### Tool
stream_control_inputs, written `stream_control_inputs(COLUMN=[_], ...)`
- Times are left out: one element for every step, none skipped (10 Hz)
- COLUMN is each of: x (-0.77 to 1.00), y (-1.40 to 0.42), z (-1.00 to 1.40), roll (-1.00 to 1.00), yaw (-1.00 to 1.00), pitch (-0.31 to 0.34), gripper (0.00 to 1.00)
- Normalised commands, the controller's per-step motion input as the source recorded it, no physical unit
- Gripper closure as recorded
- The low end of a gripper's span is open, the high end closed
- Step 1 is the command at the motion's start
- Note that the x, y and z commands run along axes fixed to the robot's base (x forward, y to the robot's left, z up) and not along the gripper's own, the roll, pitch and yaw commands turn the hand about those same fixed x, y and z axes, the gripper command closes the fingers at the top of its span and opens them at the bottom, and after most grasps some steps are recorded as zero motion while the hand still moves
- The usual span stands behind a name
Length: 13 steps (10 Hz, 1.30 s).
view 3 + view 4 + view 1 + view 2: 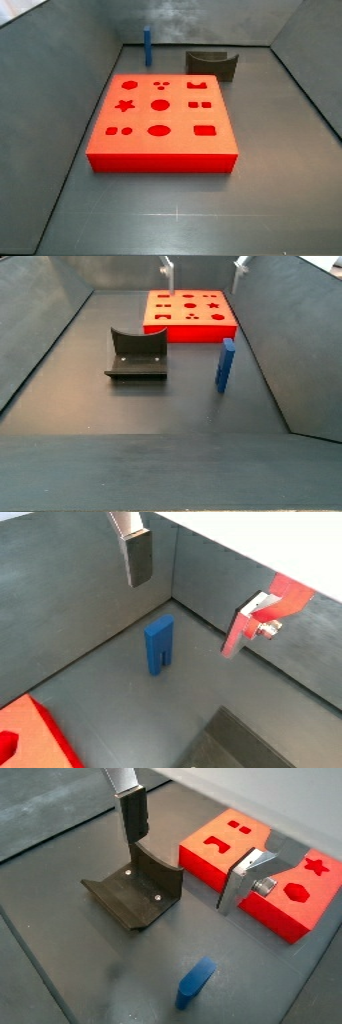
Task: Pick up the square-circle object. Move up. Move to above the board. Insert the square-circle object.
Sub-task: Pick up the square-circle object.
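- In a wrist view, the gripper [198, 590] is seen with its two fingers spread wide apart; one finger [139, 557] is a silver plate with a dark pad, and nothing is held between the two. The square-circle object [159, 646] stands upright on the grey floor, below the gap and untouched. A corner of the board [34, 737] is seen at the picture's edge.
- In a wrist view, the gripper [191, 853] is again shown wide open and empty. Under one finger [134, 818] lies the dark curved holder [136, 891], and the board [227, 843] lies just beside it, partly covered by the second finger. The square-circle object [195, 984] is seen blurred, apart from both.
- In a side view, the board [162, 121] fills the middle of the floor. The square-circle object [146, 48] stands upright at about 12 o'clock from it, near the back wall, clear of the board. The holder [213, 64] sits at about 1 o'clock from the board. The gripper cannot be made out here.
- In a side view, the gripper [205, 268] is seen only as two finger tips at the upper edge, well apart, above the board [191, 314]. The square-circle object [226, 366] stands at about 5 o'clock from the board and at 3 o'clock from the holder [136, 355].
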Motion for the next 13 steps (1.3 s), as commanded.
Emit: stream_control_inputs(x=[-0.72,-0.81,-0.58,-0.49,-0.34,-0.09,0.02,0.06,0.01,-0.04,-0.17,-0.05,0.00], y=[0.35,0.33,0.17,0.08,0.13,0.18,0.15,0.15,0.12,0.17,0.09,0.00,-0.01], z=[-0.77,-0.77,-0.70,-0.69,-0.71,-0.67,-0.55,-0.51,-0.44,-0.42,-0.53,-0.49,-0.18], roll=[0.12,0.01,-0.05,-0.07,-0.12,-0.20,-0.25,-0.26,-0.31,-0.35,-0.29,-0.13,-0.06], yaw=[0.10,0.13,0.15,0.07,0.00,-0.20,-0.37,-0.40,-0.34,-0.18,0.00,0.09,0.02], pitch=[-0.227,-0.267,-0.263,-0.259,-0.220,-0.156,-0.141,-0.141,-0.130,-0.143,-0.131,-0.093,-0.053], gripper=[0.00,0.00,0.00,0.00,0.00,0.00,0.00,0.00,0.00,0.00,0.00,0.00,0.00])
